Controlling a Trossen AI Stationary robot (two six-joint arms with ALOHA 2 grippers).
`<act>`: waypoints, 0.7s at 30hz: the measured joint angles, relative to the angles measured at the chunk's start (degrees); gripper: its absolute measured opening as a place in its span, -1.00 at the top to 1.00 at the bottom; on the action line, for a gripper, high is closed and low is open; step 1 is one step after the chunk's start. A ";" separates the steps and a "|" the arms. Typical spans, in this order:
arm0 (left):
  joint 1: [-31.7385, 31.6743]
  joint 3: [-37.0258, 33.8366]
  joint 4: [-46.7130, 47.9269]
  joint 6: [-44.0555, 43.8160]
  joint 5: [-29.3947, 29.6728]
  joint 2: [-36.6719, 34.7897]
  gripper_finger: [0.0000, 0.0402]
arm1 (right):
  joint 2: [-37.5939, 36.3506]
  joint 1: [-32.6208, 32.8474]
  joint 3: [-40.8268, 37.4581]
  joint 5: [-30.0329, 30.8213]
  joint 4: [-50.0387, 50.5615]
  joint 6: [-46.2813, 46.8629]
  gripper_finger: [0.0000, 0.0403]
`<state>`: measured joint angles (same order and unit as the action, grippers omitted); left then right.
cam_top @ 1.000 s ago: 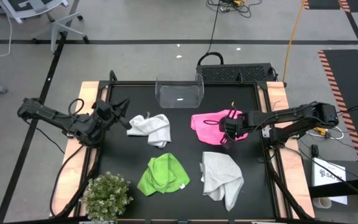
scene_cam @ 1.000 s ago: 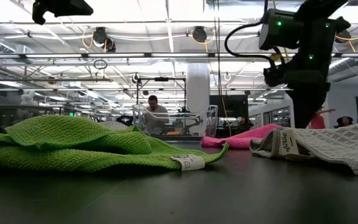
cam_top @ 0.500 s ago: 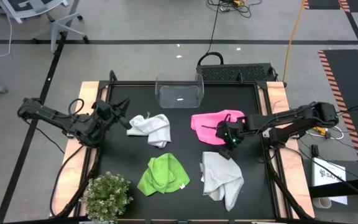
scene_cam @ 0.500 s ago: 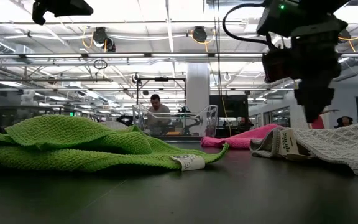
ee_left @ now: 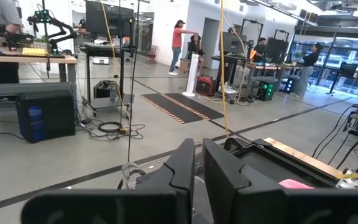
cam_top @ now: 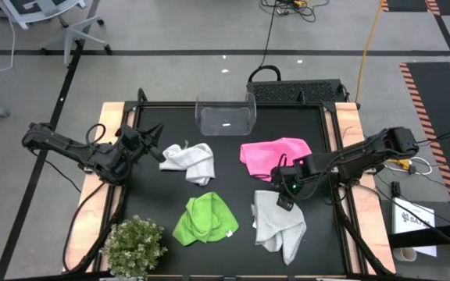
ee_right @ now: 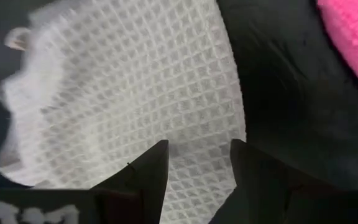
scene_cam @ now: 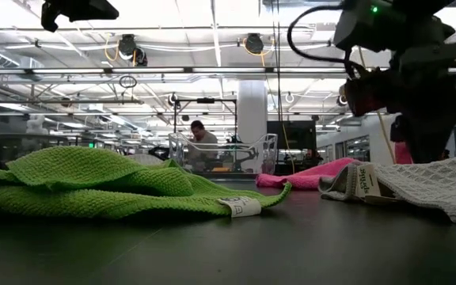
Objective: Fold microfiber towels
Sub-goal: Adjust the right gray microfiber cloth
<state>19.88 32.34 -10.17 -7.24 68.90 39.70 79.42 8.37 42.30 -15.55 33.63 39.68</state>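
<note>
In the high view, the right gripper [cam_top: 286, 200] is hovering right of centre, over the upper edge of the white waffle-weave towel [cam_top: 278, 224] lying in the lower right of the black table [cam_top: 233, 164]. Its wrist camera is looking straight down on that towel [ee_right: 135, 99], and the two dark fingers [ee_right: 143, 174] are standing apart with the weave showing between them, nothing clamped. A corner of the pink towel [ee_right: 353, 43] is showing at the upper right of that picture.

The pink towel [cam_top: 273, 157] is lying crumpled just above the gripper, right of centre. The second white towel [cam_top: 189, 160] is bunched left of centre, and the lime green towel [cam_top: 205, 218] is sitting below it, toward the lower middle. The clear plastic bin [cam_top: 225, 115] is standing at the table's upper edge, and a small bushy plant [cam_top: 134, 245] is sitting at the lower left corner.

The left gripper [cam_top: 156, 151] is waiting at the left edge of the table, its fingers [ee_left: 182, 168] nearly together and holding nothing.
</note>
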 joint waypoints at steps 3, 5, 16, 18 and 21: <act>0.00 0.00 1.09 -1.13 -0.02 0.00 0.84 | 2.46 0.17 0.00 -0.40 -0.02 -2.23 0.17; 0.00 0.00 2.22 -2.34 -0.02 0.00 0.84 | 4.05 -0.03 0.00 -1.09 -0.10 -3.29 0.17; 0.01 0.00 5.81 -6.45 -0.07 0.00 0.84 | 8.21 0.04 0.20 -0.54 -4.77 -5.49 0.24; 0.01 0.00 5.85 -6.48 -0.07 0.00 0.84 | 8.26 0.01 0.20 -0.14 -4.48 -5.49 0.35; 0.02 0.00 5.91 -6.37 -0.07 0.00 0.84 | 8.28 0.01 0.15 0.53 -4.32 -5.47 0.60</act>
<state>19.90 32.34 -4.25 -13.61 68.84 39.70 87.70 8.38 42.46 -15.01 29.31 34.22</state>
